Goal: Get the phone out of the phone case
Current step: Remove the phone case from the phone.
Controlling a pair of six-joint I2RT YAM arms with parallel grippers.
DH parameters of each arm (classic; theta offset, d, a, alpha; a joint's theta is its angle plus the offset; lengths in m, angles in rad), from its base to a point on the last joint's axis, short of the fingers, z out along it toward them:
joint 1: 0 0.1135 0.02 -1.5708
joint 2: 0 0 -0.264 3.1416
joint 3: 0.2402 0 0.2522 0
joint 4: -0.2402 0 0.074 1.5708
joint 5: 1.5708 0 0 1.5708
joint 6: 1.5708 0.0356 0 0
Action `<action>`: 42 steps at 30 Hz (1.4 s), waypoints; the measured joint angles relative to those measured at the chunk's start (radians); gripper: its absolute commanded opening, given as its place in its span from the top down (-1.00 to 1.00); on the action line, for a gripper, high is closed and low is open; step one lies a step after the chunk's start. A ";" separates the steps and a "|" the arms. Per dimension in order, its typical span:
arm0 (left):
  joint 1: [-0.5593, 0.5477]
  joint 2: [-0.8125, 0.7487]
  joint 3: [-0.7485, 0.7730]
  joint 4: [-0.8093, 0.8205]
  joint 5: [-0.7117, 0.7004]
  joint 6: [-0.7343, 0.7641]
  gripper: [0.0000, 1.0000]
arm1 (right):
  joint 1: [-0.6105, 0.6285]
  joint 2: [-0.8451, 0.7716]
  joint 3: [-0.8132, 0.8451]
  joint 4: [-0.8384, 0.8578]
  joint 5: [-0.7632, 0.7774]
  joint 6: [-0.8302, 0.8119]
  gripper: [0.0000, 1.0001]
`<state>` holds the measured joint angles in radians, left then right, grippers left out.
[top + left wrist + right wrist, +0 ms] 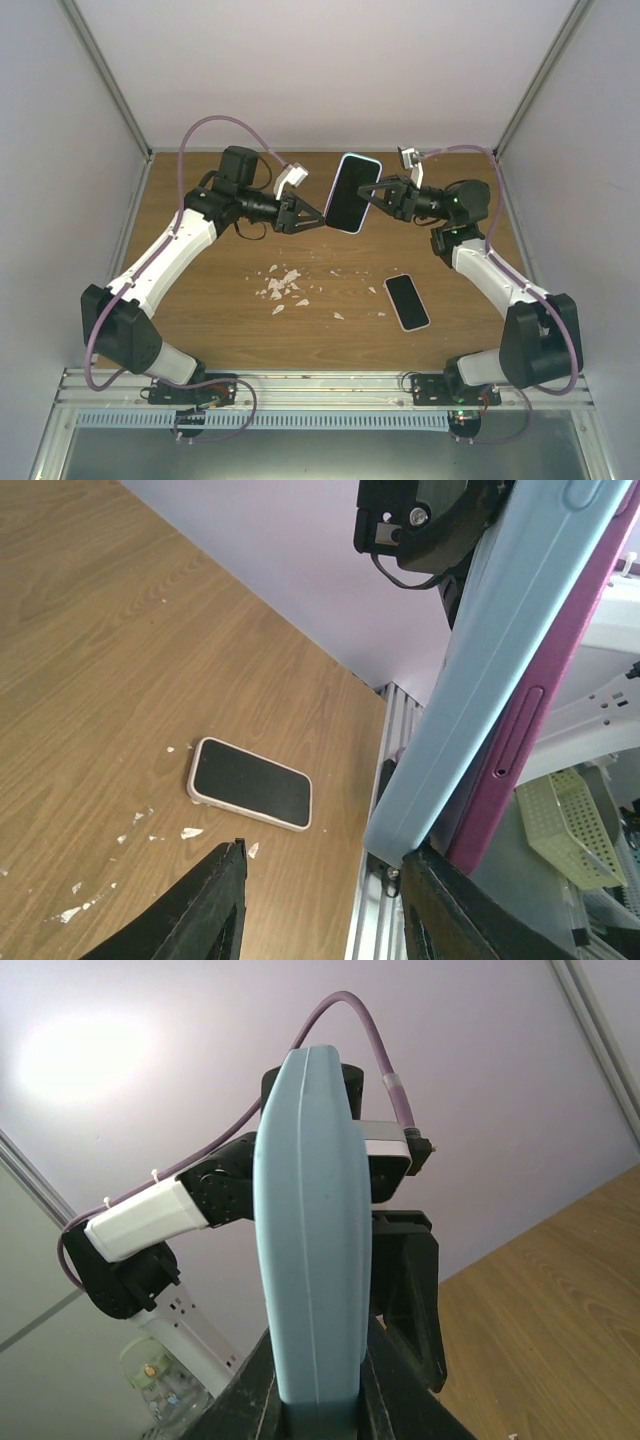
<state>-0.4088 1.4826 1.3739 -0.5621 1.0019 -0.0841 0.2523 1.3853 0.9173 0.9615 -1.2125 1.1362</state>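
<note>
A phone in a light blue case is held up in the air over the far middle of the table. My right gripper is shut on the case's edge; in the right wrist view its fingers clamp the blue case from both sides. My left gripper is open at the case's lower left corner. In the left wrist view one fingertip touches the corner of the blue case, and the phone's purple edge shows standing proud of the case.
A second phone in a pale case lies screen-up on the wooden table at the right; it also shows in the left wrist view. Several white scraps lie mid-table. White walls close three sides.
</note>
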 measured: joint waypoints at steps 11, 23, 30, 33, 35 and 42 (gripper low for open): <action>-0.011 -0.072 -0.045 0.156 -0.034 0.004 0.13 | 0.050 -0.005 -0.053 0.136 0.048 0.142 0.99; -0.013 -0.056 -0.050 0.298 0.085 -0.059 0.14 | 0.072 -0.029 -0.053 0.129 0.051 0.104 0.99; -0.018 -0.047 -0.050 0.301 0.105 -0.062 0.17 | 0.095 -0.060 -0.028 -0.071 0.026 -0.085 0.99; -0.019 -0.043 -0.050 0.295 0.106 -0.058 0.19 | 0.106 -0.065 0.048 -0.300 -0.005 -0.274 0.99; -0.018 -0.042 -0.050 0.294 0.108 -0.047 0.20 | 0.111 -0.065 0.108 -0.462 -0.023 -0.401 0.99; -0.029 -0.034 -0.054 0.280 0.144 -0.016 0.27 | 0.113 -0.064 0.169 -0.690 -0.069 -0.591 0.99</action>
<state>-0.4374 1.4487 1.3201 -0.2825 1.1461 -0.1005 0.3653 1.3209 1.0859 0.2718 -1.2812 0.5453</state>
